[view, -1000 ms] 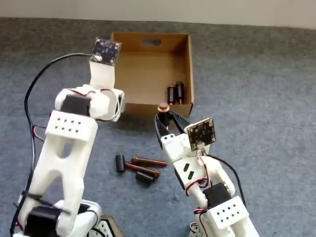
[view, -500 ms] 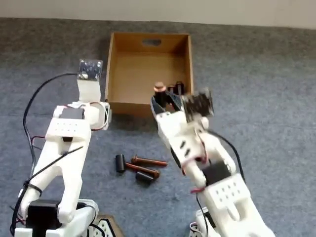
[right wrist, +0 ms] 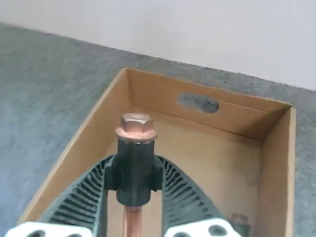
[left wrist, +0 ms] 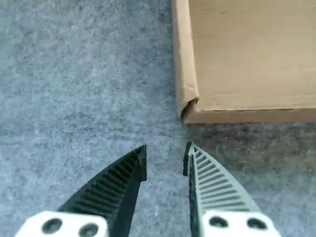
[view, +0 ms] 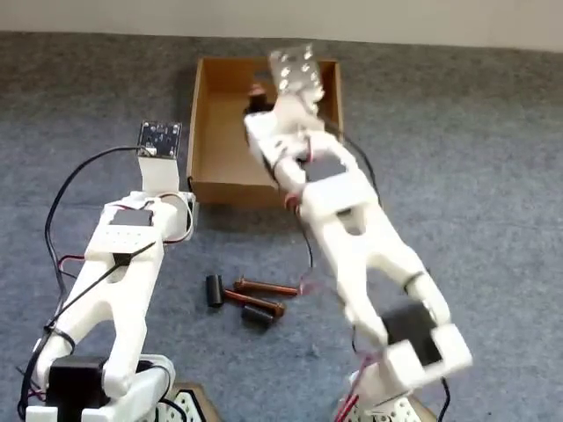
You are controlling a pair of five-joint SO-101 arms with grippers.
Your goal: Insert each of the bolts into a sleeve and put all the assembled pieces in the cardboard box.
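Right gripper point(right wrist: 134, 173) moved over cardboard box point(right wrist: 153, 94), clamping sleeved bolt point(right wrist: 135, 132) — left gripper point(left wrist: 165, 158) parted above grey carpet point(left wrist: 74, 98); pale wall point(right wrist: 197, 29) behind.

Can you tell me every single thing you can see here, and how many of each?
cardboard box: one, brown, at the far side of the carpet.
carpet: one, grey, under everything.
loose bolts: two, copper, lying on the carpet between the arms.
loose sleeves: two, black, beside those bolts.
held piece: one, copper bolt in a black sleeve, gripped above the box.
piece in the box: at least one, in a corner, mostly hidden.
arms: two, white, side by side.
left pincer: one, black and grey, open, over carpet by a box corner.
right pincer: one, black, shut on the held piece.
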